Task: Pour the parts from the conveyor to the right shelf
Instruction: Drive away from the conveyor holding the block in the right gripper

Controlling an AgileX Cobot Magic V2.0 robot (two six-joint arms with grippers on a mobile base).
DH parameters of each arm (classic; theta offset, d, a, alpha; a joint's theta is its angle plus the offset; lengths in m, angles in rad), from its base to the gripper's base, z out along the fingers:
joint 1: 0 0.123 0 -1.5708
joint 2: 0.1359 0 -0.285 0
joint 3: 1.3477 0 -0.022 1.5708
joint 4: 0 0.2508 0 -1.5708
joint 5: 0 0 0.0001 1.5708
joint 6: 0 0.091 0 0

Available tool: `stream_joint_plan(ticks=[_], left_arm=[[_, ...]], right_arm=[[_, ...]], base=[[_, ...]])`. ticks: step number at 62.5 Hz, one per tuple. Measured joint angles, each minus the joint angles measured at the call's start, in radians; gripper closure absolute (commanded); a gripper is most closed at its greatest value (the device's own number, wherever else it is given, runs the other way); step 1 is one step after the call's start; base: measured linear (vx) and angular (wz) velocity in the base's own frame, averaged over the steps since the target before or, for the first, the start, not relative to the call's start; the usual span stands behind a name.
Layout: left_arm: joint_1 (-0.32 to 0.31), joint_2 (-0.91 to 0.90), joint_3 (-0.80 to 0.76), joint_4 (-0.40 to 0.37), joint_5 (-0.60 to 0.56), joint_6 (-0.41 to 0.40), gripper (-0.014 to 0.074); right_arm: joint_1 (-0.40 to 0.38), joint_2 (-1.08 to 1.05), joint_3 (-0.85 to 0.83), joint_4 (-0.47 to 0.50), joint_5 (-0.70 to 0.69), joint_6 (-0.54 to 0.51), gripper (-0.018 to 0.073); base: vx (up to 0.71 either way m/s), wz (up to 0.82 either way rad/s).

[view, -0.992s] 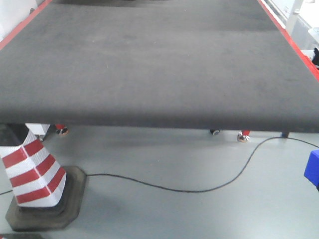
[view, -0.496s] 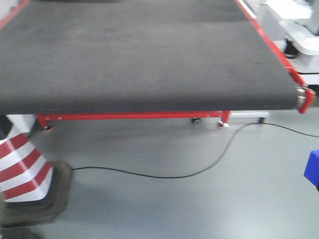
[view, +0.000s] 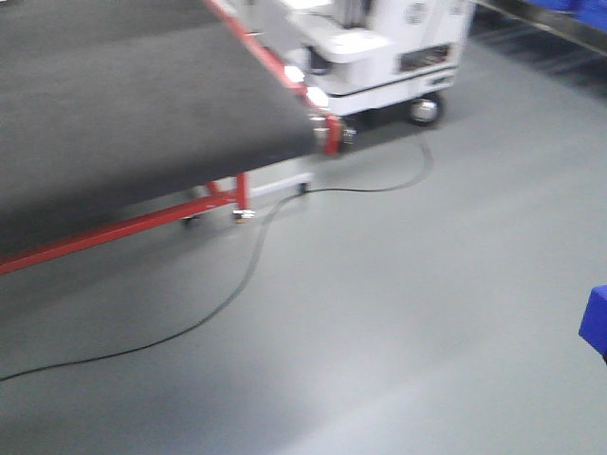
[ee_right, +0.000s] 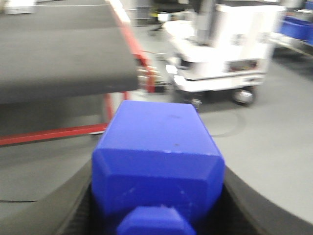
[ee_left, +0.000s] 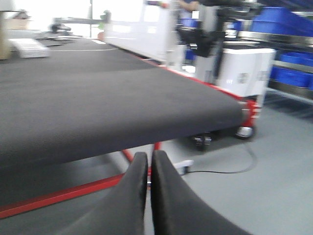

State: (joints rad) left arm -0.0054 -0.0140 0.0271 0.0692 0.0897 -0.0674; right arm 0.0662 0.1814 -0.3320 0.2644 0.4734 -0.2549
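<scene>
One blue block (ee_right: 156,156): held in my right gripper (ee_right: 157,215).
Left gripper (ee_left: 148,191): closed on nothing.
Right shelf (ee_left: 283,38): well off to my right — the full gripper is nearer.

This is a factory or warehouse floor. A wide dark conveyor belt (view: 142,104) on a red steel frame (view: 123,230) fills the near left, standing on a smooth grey industrial floor (view: 427,313). A black cable (view: 248,265) trails loose across that floor. Farther right stands a white wheeled machine cabinet (view: 379,43). Behind it, at the far right, a steel shelf (ee_left: 281,38) carries rows of large blue plastic bins (ee_left: 288,20).
</scene>
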Motion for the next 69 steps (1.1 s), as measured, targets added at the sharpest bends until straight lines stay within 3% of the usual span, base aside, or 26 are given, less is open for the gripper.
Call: stream_joint_plan(ticks=[69], left_arm=[[0.000, 0.000, 0.000, 0.000, 0.000, 0.000, 0.0603]], right_arm=[[0.000, 0.000, 0.000, 0.000, 0.000, 0.000, 0.0565]], base=[[-0.17, -0.84]])
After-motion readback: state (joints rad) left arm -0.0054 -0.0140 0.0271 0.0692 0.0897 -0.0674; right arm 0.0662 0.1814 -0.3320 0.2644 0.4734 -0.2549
